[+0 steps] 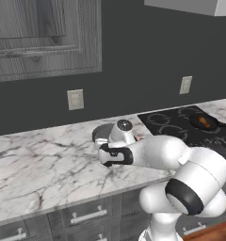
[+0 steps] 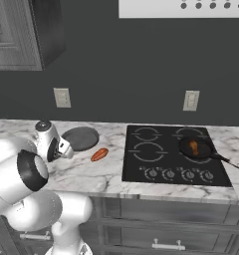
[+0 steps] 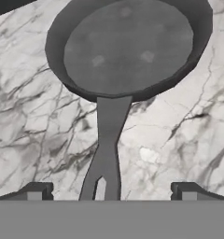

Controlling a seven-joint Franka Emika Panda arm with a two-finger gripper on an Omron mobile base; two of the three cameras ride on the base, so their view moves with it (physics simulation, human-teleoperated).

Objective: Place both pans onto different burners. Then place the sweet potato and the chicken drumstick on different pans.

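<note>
Counter [image 2: 91, 172] of white and grey marble is seen running along under a dark wall. On the left side, the gripper [image 3: 108, 192] is held low over the long handle of the grey pan [image 2: 80, 138], and its two dark fingertips [image 3: 35, 190] are spread wide apart, one on each side of the handle, with nothing held between them. In the hand view the grey pan [image 3: 128, 46] is seen lying flat on the marble with its handle pointed toward the gripper. Just to the right of this pan, the orange-red sweet potato [image 2: 99, 154] is seen lying on the counter. Further right, the black cooktop [image 2: 166, 167] with its white ring burners [image 2: 147, 151] is set into the counter. The black pan [image 2: 195, 148] is seen on the right front burner, and the brown chicken drumstick [image 2: 193, 146] is seen inside it.
</note>
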